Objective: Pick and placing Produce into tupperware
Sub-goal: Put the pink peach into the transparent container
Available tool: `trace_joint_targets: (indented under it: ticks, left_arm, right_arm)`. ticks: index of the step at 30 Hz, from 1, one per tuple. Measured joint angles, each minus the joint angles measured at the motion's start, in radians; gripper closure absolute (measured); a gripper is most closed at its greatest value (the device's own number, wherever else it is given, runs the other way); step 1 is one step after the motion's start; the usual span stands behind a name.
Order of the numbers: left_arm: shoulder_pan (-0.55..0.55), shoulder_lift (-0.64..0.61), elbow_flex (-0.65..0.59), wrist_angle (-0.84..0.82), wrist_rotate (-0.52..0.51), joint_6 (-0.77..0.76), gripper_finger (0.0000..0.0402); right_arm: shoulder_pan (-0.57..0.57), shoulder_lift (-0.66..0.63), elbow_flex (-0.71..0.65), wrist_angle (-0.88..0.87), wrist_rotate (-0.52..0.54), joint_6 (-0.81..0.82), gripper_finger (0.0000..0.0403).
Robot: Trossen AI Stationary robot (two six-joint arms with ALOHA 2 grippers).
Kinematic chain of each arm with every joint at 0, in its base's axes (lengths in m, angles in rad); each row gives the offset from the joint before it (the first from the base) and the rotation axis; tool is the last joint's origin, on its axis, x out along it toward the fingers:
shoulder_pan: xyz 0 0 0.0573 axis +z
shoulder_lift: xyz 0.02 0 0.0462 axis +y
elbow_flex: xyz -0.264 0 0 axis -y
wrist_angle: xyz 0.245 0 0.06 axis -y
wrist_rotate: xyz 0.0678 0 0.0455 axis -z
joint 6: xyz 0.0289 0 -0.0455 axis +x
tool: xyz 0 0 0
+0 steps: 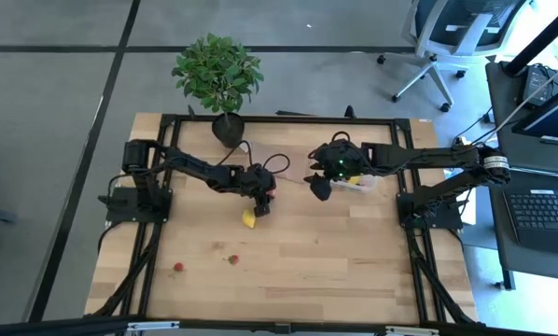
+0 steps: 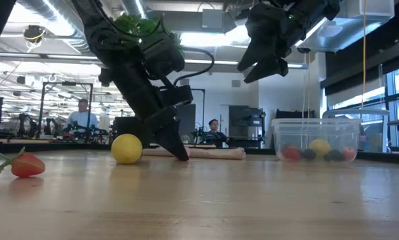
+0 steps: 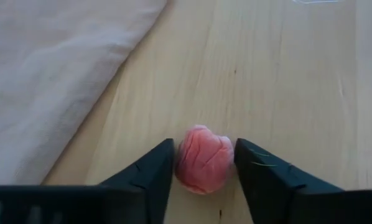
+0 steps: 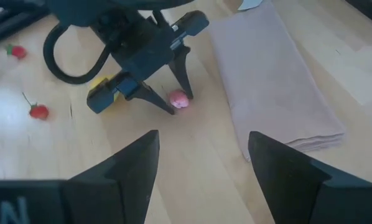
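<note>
From above, two dark arms meet over a wooden counter [image 1: 288, 271]. The left end effector [image 1: 261, 203] points down beside one yellow lemon-like piece [image 1: 249, 218]; two red berries [image 1: 178, 267] lie well apart nearer the front edge. The right end effector [image 1: 320, 185] hangs next to the clear tupperware [image 1: 363, 183], which the arm largely covers. One potted plant [image 1: 217, 73] stands at the back edge.

At counter level, the left end effector's tips touch the wood just beside the lemon [image 2: 127, 149]. One strawberry [image 2: 27, 164] lies near the camera. The tupperware [image 2: 315, 139] holds one yellow piece, two reddish pieces and some dark ones, hard to count through the wall. Two people show in the room behind.

The left wrist view shows one pink berry [image 3: 204, 158] between the fingers [image 3: 150, 167], which sit close on either side but not clearly clenched. A beige cloth [image 3: 55, 74] is cut off at the edge.

The right wrist view shows its own fingers [image 4: 134, 163] spread wide, released and empty, above the same berry [image 4: 178, 100], cloth [image 4: 273, 81] and two strawberries.
</note>
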State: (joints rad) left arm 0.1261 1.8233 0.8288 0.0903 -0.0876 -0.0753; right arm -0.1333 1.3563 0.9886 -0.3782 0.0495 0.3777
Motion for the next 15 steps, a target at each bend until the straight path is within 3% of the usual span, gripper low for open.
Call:
trace_joint_targets:
  ticks: [9,15]
  left_arm:
    - [-0.002,-0.043,-0.006,-0.035,0.009,0.028,0.0341]
    - [0.003,-0.192,-0.005,-0.011,-0.040,0.107,0.0342]
  right_arm:
    - [-0.001,0.000,0.000,0.000,-0.051,0.255,0.0154]
    - [-0.001,0.000,0.000,0.050,-0.054,0.407,0.0154]
